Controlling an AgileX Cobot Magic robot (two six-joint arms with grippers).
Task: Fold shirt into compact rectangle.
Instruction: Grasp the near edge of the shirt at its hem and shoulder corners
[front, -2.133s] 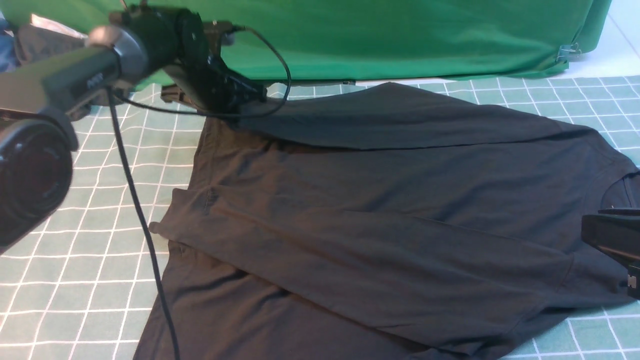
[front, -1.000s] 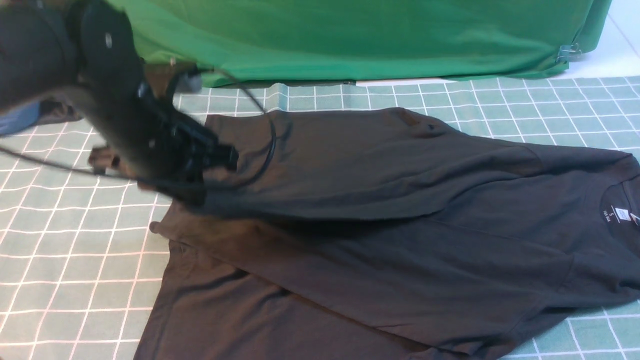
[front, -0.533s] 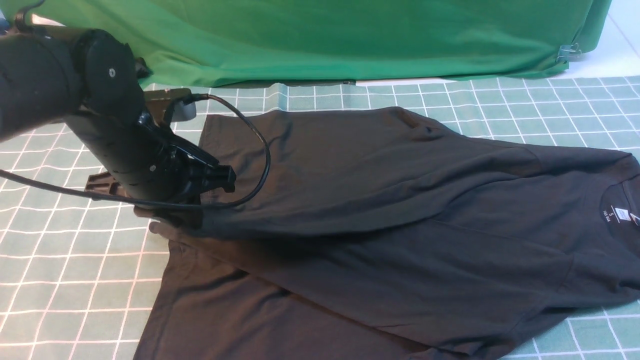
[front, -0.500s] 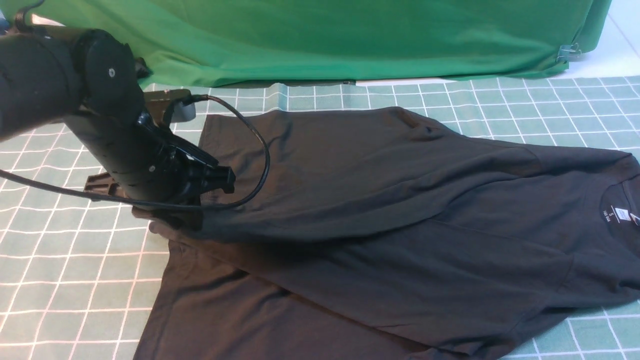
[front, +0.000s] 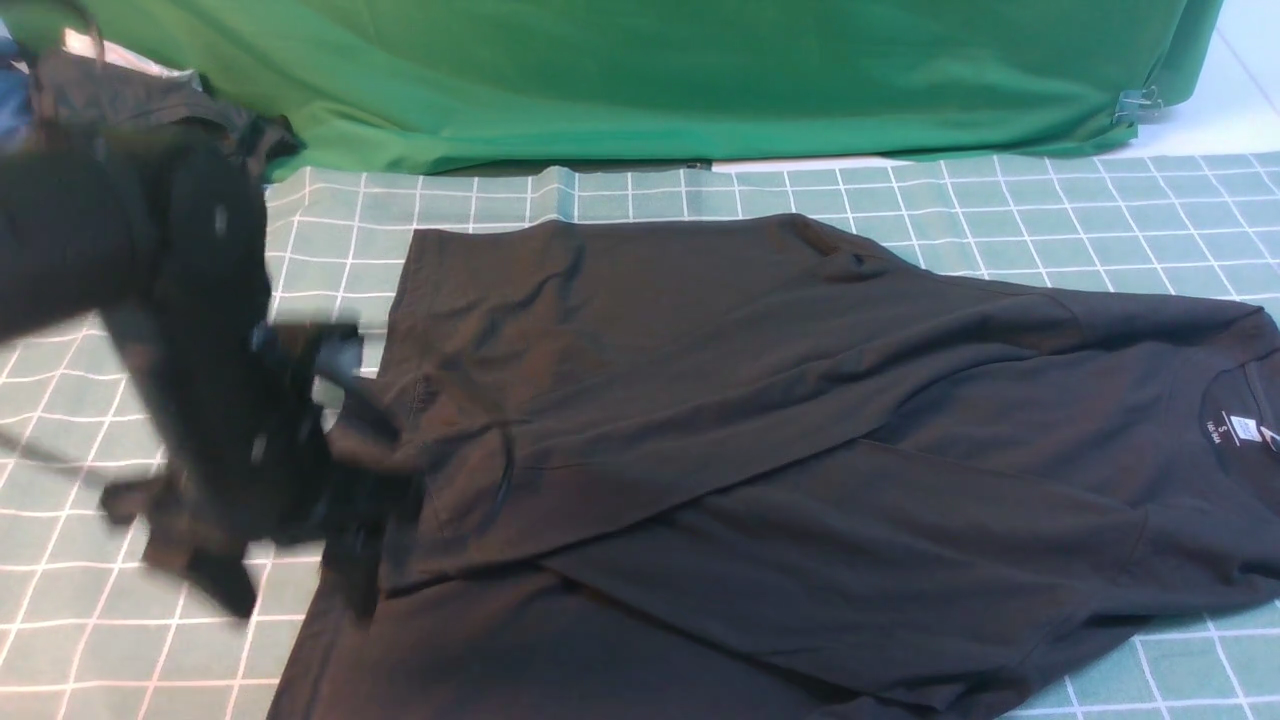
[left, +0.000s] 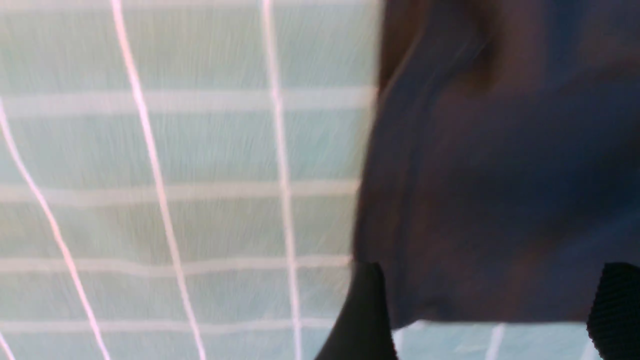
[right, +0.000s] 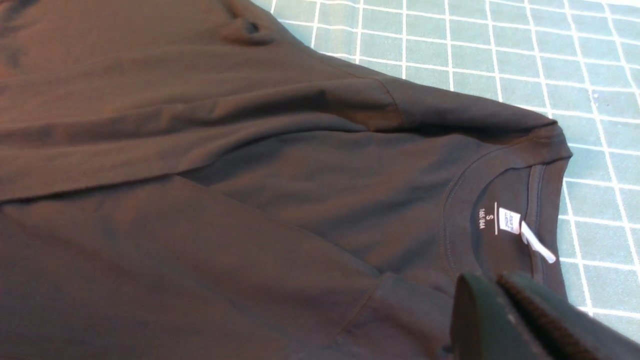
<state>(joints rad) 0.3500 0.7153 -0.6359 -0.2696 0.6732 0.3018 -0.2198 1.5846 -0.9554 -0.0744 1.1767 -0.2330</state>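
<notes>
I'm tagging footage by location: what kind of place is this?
Probably a staged lab or studio workbench, not a home: a green backdrop cloth hung behind, a green checked tablecloth, and a black shirt laid out for folding.

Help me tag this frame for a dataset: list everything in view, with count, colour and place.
shirt: one, black, spread on the tablecloth, partly folded
neck label: one, white, inside the shirt's collar
tablecloth: one, green with white grid, under the shirt
backdrop: one, bright green, along the far edge
clip: one, silvery, backdrop's right end
dark garment: one, charcoal, far left corner
blue garment: one, blue, far left edge
left gripper: one, black, open, over the shirt's left edge
right gripper: one, black, shut, near the collar
</notes>
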